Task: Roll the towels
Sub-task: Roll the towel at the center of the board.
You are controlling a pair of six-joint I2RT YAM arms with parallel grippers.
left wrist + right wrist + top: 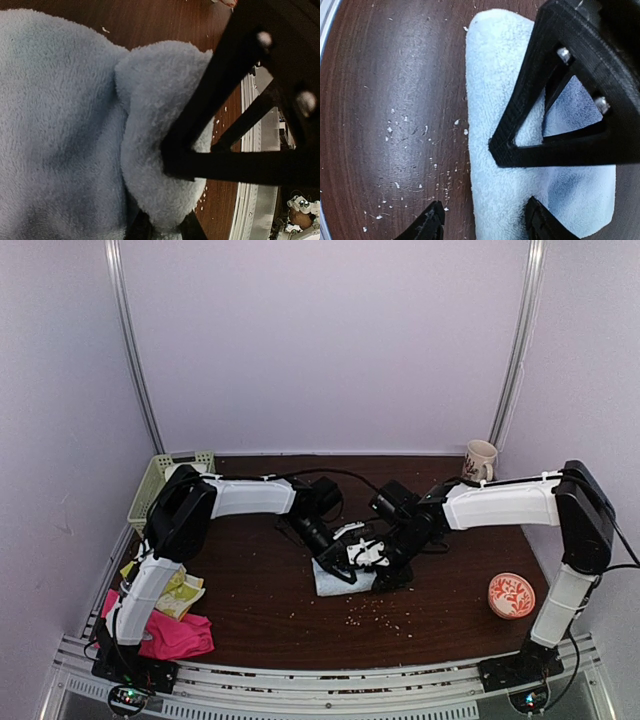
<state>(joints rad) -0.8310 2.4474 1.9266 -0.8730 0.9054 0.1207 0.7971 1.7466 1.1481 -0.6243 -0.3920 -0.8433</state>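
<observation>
A pale blue towel [345, 581] lies partly rolled on the dark wooden table at the centre. My left gripper [343, 562] is shut on a rolled fold of this towel [160, 150], which bulges between the two fingertips [141, 228] in the left wrist view. My right gripper [385, 558] is open just beside it. In the right wrist view one of its fingers [428, 223] hangs over bare wood and the other over the towel [490, 165], so the jaws straddle the towel's edge. A hot-pink towel [177, 636] and a yellow-green patterned towel [181, 593] lie at the near left.
A pale green slotted basket [158, 480] stands at the back left. A mug [479, 460] sits at the back right and a red patterned bowl [511, 595] at the near right. Pale crumbs [375, 612] dot the wood in front of the towel.
</observation>
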